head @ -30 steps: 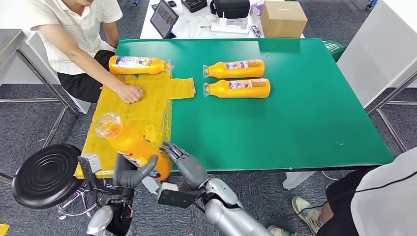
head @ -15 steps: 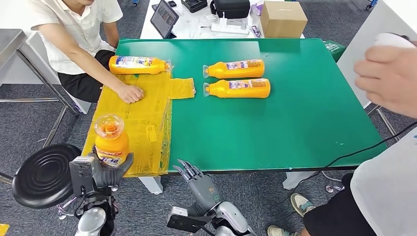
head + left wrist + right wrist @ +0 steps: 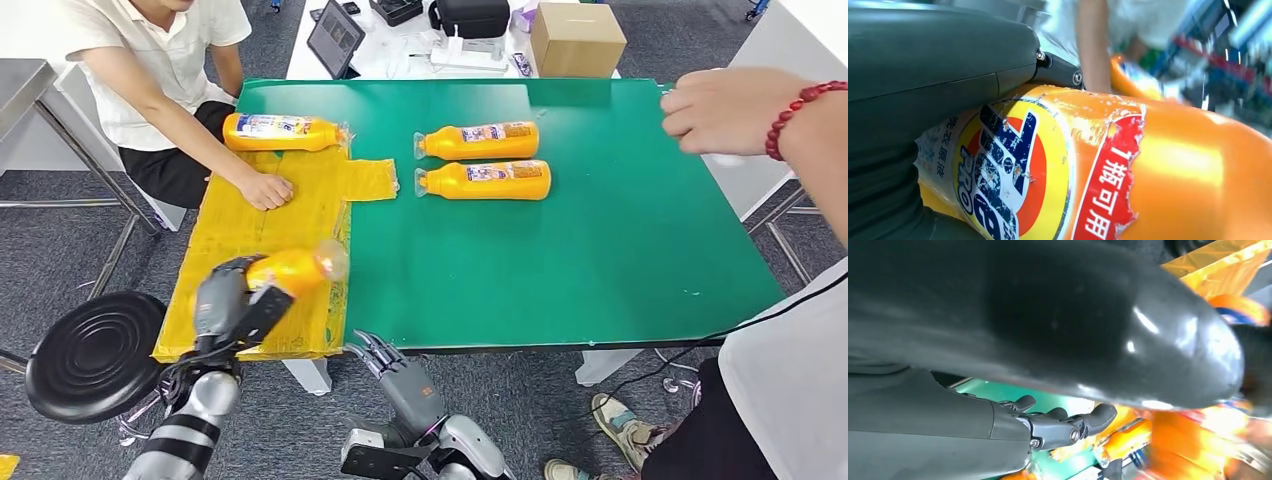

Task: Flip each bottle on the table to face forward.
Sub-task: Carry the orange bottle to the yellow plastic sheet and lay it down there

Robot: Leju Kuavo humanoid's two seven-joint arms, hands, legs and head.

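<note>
My left hand [image 3: 232,303] grips an orange detergent bottle [image 3: 297,268] over the yellow sheet [image 3: 290,215] at the table's near left corner; the bottle lies tilted, its clear cap toward the right. The left wrist view shows the bottle's round label [image 3: 1013,170] facing the camera, beside my grey palm [image 3: 923,55]. My right hand [image 3: 392,365] is held in front of the table's front edge, above the table's height, with fingers spread and nothing in it; its fingers [image 3: 1063,426] show apart. Two orange bottles [image 3: 478,141] [image 3: 485,180] lie side by side mid-table, and a third bottle [image 3: 282,131] lies at the far left.
A seated person rests a fist [image 3: 265,190] on the yellow sheet. Another person's hand [image 3: 725,108] with a red bead bracelet reaches in over the table's right edge. A black round stool [image 3: 90,355] stands by my left arm. A cardboard box [image 3: 575,37] sits beyond the green table [image 3: 620,230].
My left hand has carried the bottle down and onward over the yellow sheet, tipping it from upright to lying with the cap right. The other person's hand moved left over the table.
</note>
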